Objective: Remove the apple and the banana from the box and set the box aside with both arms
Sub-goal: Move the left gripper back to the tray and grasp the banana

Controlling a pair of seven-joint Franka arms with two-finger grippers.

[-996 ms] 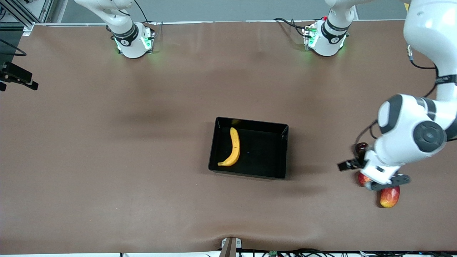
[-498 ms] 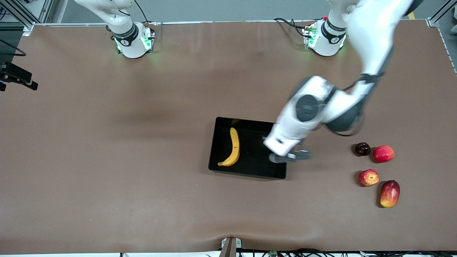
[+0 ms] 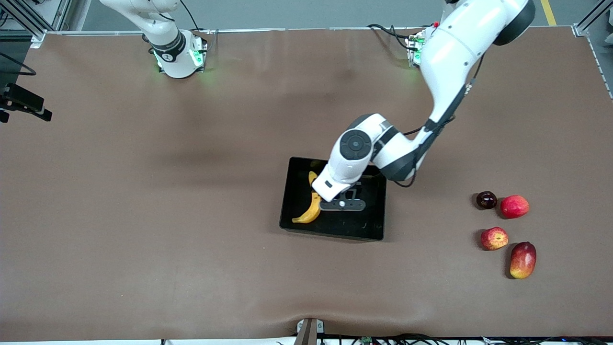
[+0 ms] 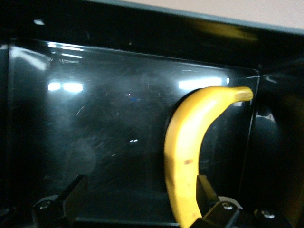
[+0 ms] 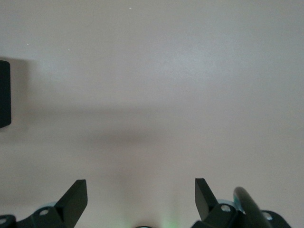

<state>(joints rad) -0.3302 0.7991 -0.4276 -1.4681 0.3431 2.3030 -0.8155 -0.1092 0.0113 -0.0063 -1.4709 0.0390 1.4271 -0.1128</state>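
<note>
The black box sits mid-table with the yellow banana lying in it. My left gripper is above the box, open and empty. In the left wrist view the banana lies on the glossy box floor just inside one finger, and my left gripper is not closed on it. The streaked apple rests on the table toward the left arm's end. My right gripper is open and empty over bare table; it is at the left edge of the front view.
A dark purple fruit and a plain red one lie just farther from the camera than the apple. A red-yellow mango lies nearer. A dark object shows at the edge of the right wrist view.
My left arm has swung from over the apple at the left arm's end to the box and come down toward the banana. The apple stayed on the table. The right arm waits.
</note>
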